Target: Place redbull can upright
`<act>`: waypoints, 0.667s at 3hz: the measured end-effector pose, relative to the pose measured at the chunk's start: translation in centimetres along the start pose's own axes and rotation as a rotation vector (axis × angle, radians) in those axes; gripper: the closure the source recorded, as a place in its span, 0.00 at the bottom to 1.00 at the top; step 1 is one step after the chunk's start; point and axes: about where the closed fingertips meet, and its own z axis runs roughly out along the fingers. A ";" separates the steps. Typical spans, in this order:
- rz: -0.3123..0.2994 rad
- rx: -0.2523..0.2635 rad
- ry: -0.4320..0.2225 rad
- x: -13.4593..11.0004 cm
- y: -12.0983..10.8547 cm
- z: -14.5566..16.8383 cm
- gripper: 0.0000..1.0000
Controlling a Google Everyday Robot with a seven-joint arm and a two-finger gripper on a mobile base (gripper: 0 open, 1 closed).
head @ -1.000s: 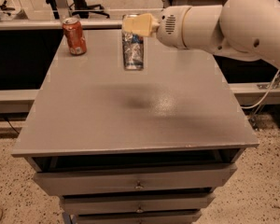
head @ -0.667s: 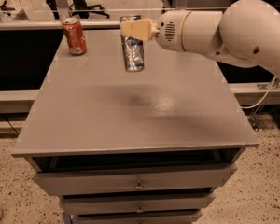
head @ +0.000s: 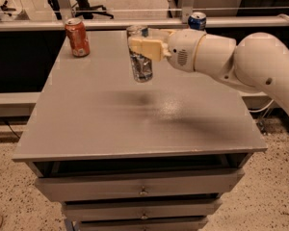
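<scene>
gripper (head: 143,48): reaching in from the right edge, fingers clamping the redbull can's upper part
redbull can (head: 142,69): hanging upright above the table (head: 135,129), near the far edge's middle, its lower half showing below the fingers
orange can (head: 77,36): standing at the far left corner
</scene>
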 end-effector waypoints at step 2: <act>-0.282 -0.074 -0.056 3.5 1.4 0.3 1.00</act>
